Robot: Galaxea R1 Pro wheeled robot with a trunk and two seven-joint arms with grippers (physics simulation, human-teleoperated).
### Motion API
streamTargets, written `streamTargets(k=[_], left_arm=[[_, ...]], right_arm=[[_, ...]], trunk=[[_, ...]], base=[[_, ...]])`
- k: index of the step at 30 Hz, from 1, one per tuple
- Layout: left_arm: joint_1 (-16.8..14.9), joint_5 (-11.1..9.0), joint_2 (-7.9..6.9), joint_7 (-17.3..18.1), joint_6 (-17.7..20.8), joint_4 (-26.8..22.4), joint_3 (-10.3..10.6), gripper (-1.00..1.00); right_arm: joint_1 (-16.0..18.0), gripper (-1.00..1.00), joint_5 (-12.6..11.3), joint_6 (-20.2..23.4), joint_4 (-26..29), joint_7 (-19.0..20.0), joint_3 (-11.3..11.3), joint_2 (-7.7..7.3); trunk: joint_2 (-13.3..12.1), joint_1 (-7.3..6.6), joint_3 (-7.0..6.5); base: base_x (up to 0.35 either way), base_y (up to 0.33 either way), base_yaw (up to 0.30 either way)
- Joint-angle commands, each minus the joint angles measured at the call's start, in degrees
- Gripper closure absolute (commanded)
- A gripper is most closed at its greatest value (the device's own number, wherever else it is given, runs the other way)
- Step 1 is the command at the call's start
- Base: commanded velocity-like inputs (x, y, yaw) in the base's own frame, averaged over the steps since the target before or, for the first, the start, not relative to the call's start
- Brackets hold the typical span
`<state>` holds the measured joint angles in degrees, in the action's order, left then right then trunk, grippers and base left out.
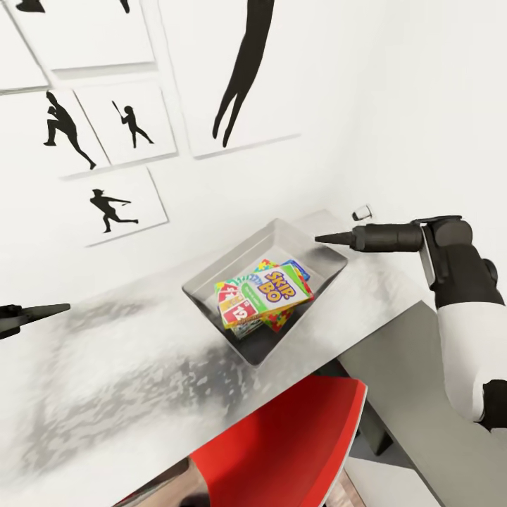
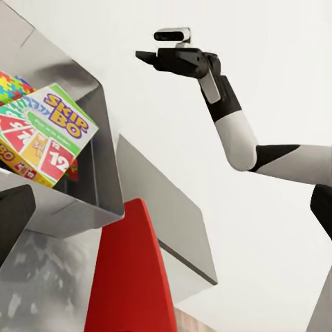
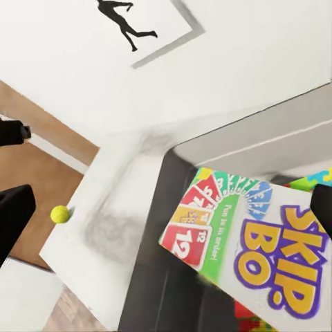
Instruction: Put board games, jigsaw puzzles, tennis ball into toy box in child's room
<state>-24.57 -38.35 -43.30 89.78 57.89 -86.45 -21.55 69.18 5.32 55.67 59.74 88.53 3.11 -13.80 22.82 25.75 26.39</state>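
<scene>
Bright, even light filled the white-walled room, with no single source visible. The glossy table (image 1: 105, 366) carried mottled grey reflections and a pale sheen across its near left half in the head view. Soft shade darkened the inner walls of the toy box (image 1: 282, 243), beneath the SKIP BO box (image 1: 264, 292). The silhouette pictures (image 1: 120, 127) leaned steeply, the head view tilted and stretched toward its edges. The renders stayed sharp, slightly grainy on the tabletop.
</scene>
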Motion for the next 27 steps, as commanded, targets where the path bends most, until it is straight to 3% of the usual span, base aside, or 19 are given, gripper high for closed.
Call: streamTargets(k=[1, 10, 19, 24, 27], left_arm=[[-0.04, 0.03, -0.03, 0.22, 0.62, -0.01, 0.02, -1.00], [-0.07, 0.03, -0.03, 0.22, 0.91, -0.03, 0.02, -1.00], [-0.12, 0.03, -0.03, 0.22, 0.99, -0.03, 0.02, -1.00], [-0.12, 0.03, -0.03, 0.22, 1.11, -0.03, 0.02, -1.00], [-0.12, 0.03, -0.03, 0.22, 1.15, -0.03, 0.02, -1.00]], right_arm=[[-1.08, -1.00, -0.52, 0.72, 1.48, 0.47, 0.10, 0.05], [-5.57, -1.00, -2.41, 0.93, 7.89, 0.34, 0.07, 0.21], [-6.43, -1.00, -2.44, 1.61, 10.82, 0.33, -0.02, 0.35], [-6.50, -1.00, -2.26, 1.70, 11.11, 0.27, -0.03, 1.78], [-6.51, -1.00, -1.91, 1.72, 11.21, 0.09, -0.18, 3.45]], trunk=[[0.10, 0.04, -0.01], [0.10, 0.04, -0.86], [0.10, 0.04, -1.71], [0.10, 0.04, -2.18], [0.10, 0.04, -2.46]], base=[[-0.044, 0.000, 0.000], [-0.184, 0.000, 0.000], [-0.031, 0.000, 0.000], [-0.051, 0.011, 0.000], [-0.049, 0.011, 0.017]])
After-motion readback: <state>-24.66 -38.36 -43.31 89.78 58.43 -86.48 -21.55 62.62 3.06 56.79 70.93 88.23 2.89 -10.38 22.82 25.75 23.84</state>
